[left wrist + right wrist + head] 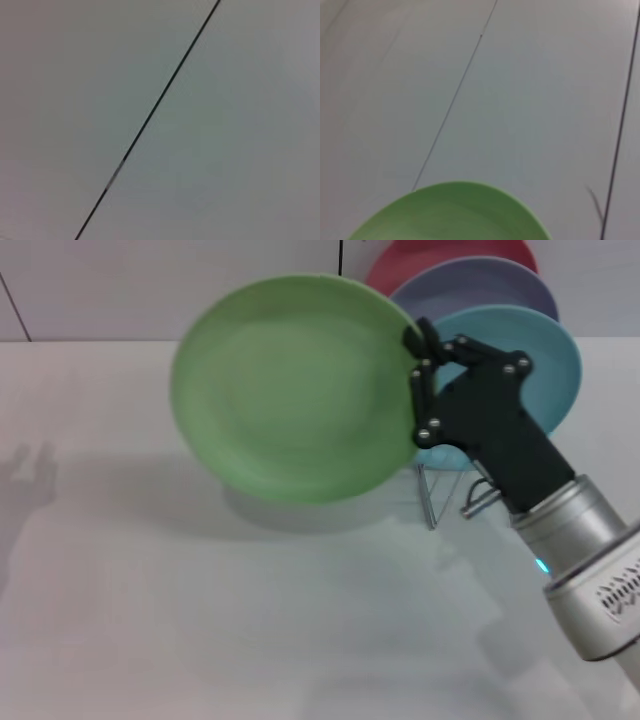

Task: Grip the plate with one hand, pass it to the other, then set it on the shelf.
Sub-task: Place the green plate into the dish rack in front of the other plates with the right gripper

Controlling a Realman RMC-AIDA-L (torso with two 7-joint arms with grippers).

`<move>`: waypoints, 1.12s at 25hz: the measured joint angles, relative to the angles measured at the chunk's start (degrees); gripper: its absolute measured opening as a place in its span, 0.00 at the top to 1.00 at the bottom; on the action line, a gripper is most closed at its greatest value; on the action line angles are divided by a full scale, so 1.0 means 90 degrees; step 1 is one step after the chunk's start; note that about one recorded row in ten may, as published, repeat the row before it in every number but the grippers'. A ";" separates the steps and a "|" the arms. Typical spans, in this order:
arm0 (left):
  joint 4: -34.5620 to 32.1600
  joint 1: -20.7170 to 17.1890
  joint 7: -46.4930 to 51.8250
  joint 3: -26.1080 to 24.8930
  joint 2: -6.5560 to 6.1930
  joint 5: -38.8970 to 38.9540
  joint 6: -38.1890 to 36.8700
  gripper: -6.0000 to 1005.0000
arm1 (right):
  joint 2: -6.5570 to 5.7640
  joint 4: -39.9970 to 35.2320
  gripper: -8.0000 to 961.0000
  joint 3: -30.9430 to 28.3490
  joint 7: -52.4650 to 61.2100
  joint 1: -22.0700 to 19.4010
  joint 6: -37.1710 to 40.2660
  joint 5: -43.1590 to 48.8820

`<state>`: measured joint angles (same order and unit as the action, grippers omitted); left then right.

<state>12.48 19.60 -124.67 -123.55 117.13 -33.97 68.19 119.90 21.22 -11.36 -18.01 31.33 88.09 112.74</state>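
Note:
The light green plate [295, 390] hangs tilted in the air above the white table, its face towards me. My right gripper [420, 358], black on a thick silver arm with a blue light, is shut on the plate's right rim. The right wrist view shows only the plate's upper edge [455, 215] against a pale panelled wall. The silver wire shelf [436, 488] stands just behind and below the gripper, partly hidden by it. My left gripper does not show, and its wrist view holds only a pale surface with a dark seam.
Three plates stand upright in the shelf at the back right: a turquoise-blue one [545, 365] in front, a lavender one [480, 290] behind it, and a red one [450, 258] at the rear. The white table [200, 620] spreads out before me.

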 joint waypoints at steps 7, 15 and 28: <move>0.0078 -0.0052 0.0137 -0.0048 0.0066 0.0057 -0.0100 0.67 | -0.0031 -0.0560 0.97 -0.0026 -0.0002 -0.0105 0.0512 0.0013; 0.0083 -0.0059 0.0092 -0.0112 0.0151 0.0074 -0.0128 0.67 | -0.0053 -0.1191 0.97 0.0004 -0.0002 -0.0090 0.0709 0.0022; -0.0023 -0.0070 0.0094 -0.0159 0.0179 0.0084 -0.0013 0.67 | -0.0068 -0.1836 0.97 -0.0054 -0.0005 -0.0117 0.1266 -0.0004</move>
<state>12.28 18.98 -123.83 -124.98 118.74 -33.21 68.07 119.29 4.69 -11.85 -18.06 30.27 99.49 112.71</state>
